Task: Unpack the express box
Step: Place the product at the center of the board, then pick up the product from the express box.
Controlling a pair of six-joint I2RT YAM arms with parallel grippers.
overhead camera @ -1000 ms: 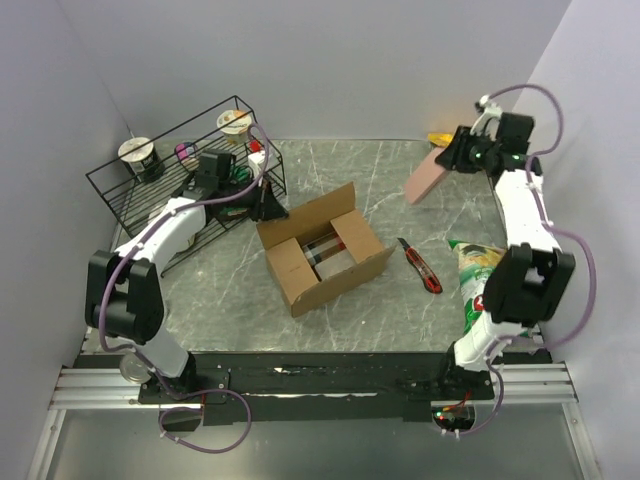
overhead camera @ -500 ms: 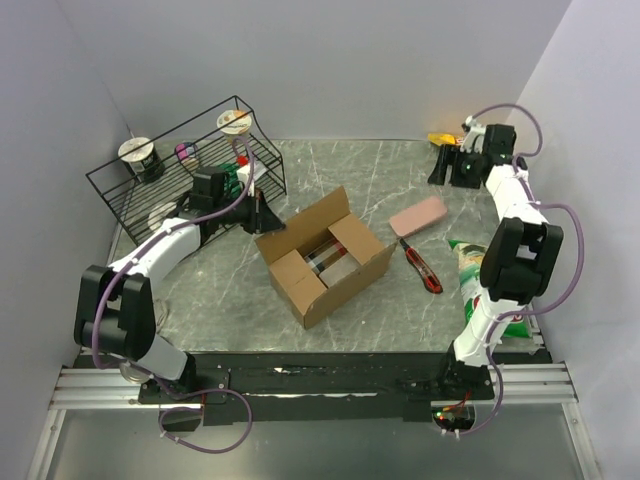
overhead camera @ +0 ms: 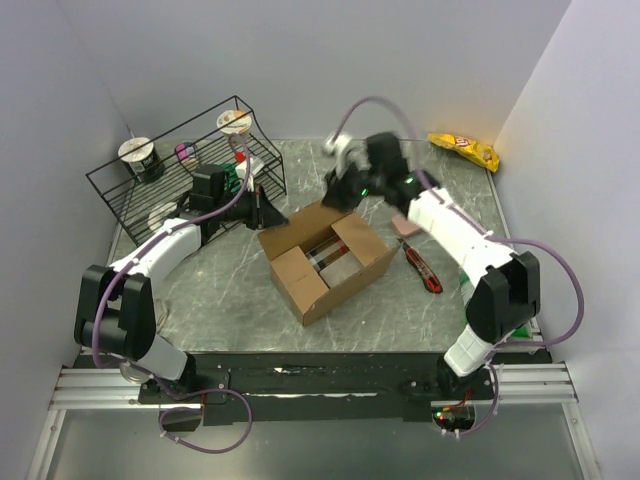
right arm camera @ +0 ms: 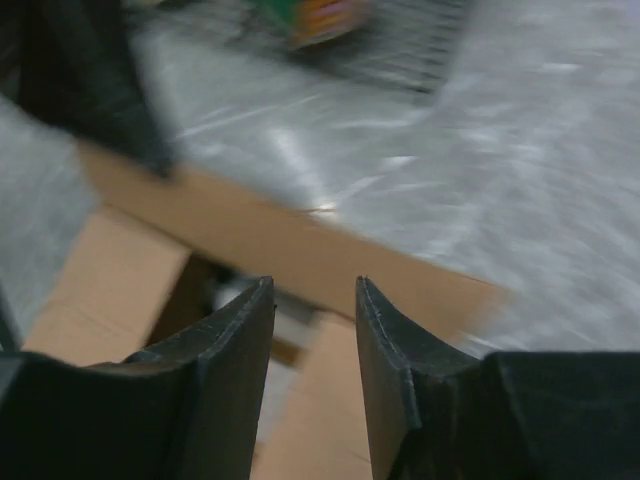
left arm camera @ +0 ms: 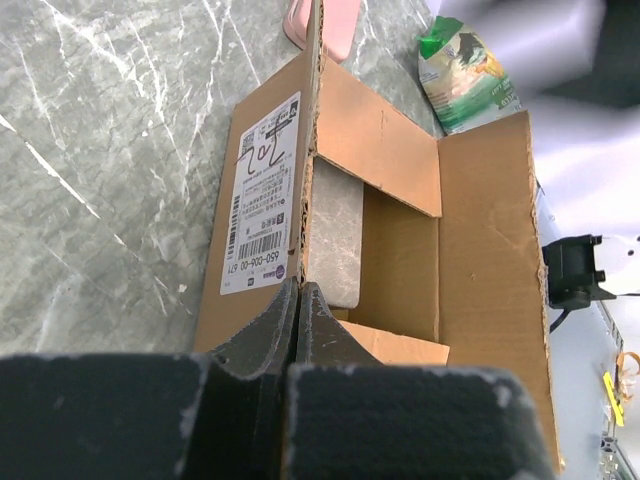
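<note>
The express box (overhead camera: 325, 262) is a brown carton standing open in the middle of the table, with items inside (overhead camera: 330, 250). My left gripper (overhead camera: 268, 212) is at its far-left corner, shut on the edge of the upright flap that carries a white label (left arm camera: 262, 195); in the left wrist view the fingers (left arm camera: 298, 292) pinch that flap. A grey pack (left arm camera: 335, 230) lies inside the box (left arm camera: 400, 240). My right gripper (overhead camera: 345, 196) hovers over the box's far flap, open and empty. In the blurred right wrist view its gripper (right arm camera: 312, 295) is above the box (right arm camera: 300, 250).
A black wire rack (overhead camera: 185, 170) with cups (overhead camera: 140, 155) stands at the back left. A pink pack (overhead camera: 403, 222) and a red box cutter (overhead camera: 420, 265) lie right of the box. A yellow snack bag (overhead camera: 465, 150) lies at the back right. A green bag (left arm camera: 462, 60) lies to the right of the box, near the base of my right arm.
My right arm swung from the far right corner to over the box's far flap. The pink pack it held a second ago lies on the table. My left gripper keeps its hold.
</note>
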